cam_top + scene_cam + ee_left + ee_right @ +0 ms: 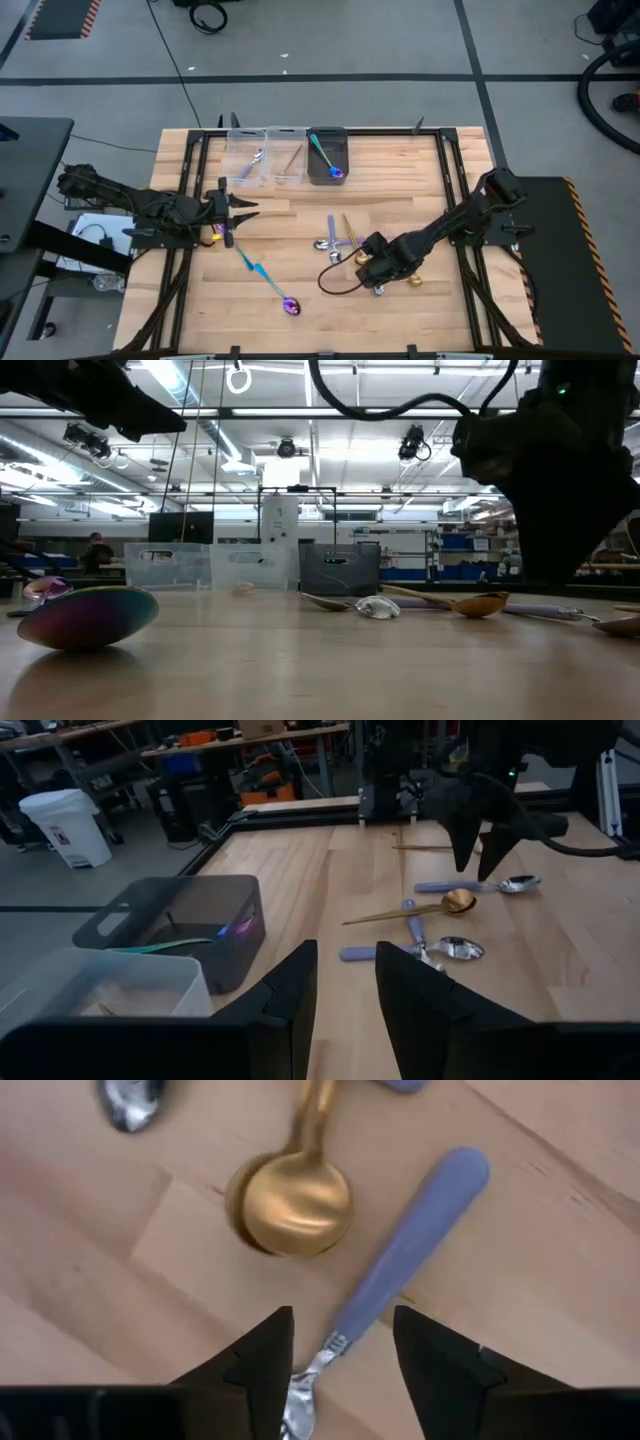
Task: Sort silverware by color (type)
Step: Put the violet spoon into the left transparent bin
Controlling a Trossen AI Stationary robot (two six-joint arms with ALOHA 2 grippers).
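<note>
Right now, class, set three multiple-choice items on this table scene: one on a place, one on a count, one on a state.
1. The right pincer is: A over a bin; B over a lilac-handled spoon; C touching the other arm.
2. How many bins stand in the row? A two; B five; C three.
3. The left pincer is: A open and empty; B shut on a gold spoon; C shut on a bin.

Key: B, it straddles the lilac handle; C, two clear and one dark; A, nothing sits in its gap.
</note>
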